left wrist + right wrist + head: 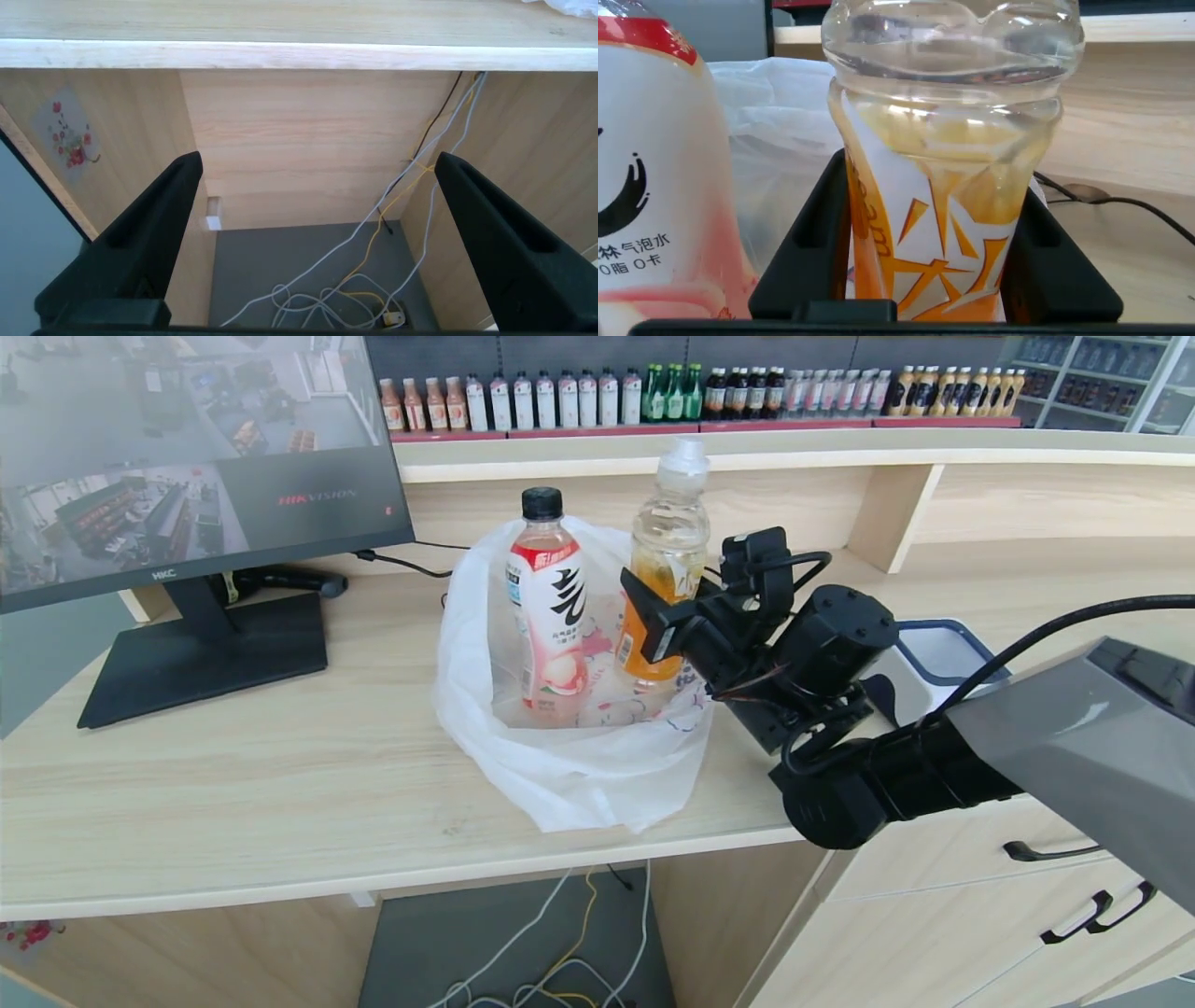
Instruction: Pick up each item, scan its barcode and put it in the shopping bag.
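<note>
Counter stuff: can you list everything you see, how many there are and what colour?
bag: one, white, open, middle of the counter.
pink bottle: one, pink with black cap, upright in the bag.
orange bottle: one, orange with white cap, upright in the bag, beside the pink one.
monitor: one, black, left on the counter.
tray: one, white with blue rim, right on the counter, behind the arm.
shelf bottles: many, mixed colours, in a row at the back.
cables: several, white and yellow, under the counter.
right tool: one, black, shut on the orange bottle.
left tool: one, black, open, facing under the counter.
</note>
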Motion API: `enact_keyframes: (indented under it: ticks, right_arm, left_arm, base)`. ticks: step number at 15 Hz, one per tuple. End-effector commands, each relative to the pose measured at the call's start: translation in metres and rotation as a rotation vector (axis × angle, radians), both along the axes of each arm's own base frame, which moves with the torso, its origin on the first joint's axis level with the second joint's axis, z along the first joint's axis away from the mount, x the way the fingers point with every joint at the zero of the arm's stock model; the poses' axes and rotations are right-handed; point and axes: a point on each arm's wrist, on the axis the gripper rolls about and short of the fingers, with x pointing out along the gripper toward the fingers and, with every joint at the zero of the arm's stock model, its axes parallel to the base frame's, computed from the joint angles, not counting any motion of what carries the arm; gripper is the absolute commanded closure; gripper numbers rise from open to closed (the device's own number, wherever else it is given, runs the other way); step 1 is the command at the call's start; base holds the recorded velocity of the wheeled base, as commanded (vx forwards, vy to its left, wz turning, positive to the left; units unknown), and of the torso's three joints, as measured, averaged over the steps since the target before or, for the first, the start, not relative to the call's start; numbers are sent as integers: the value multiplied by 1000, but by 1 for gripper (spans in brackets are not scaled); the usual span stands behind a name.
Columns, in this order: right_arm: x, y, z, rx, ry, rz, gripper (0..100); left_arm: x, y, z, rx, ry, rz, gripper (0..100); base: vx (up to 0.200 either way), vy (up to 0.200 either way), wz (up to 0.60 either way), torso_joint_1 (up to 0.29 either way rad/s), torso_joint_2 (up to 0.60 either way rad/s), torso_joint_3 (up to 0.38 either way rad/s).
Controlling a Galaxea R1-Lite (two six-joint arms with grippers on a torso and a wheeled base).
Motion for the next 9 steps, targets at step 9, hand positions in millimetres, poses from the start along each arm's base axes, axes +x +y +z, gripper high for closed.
enact_keyframes:
  ticks: [9]
  right_arm:
    - [-6,0,-9,-14,18,12,100]
  left_arm:
    - [0,0,0,-2,-2,0,0]
  base:
    - [0,0,0,0,0,0]
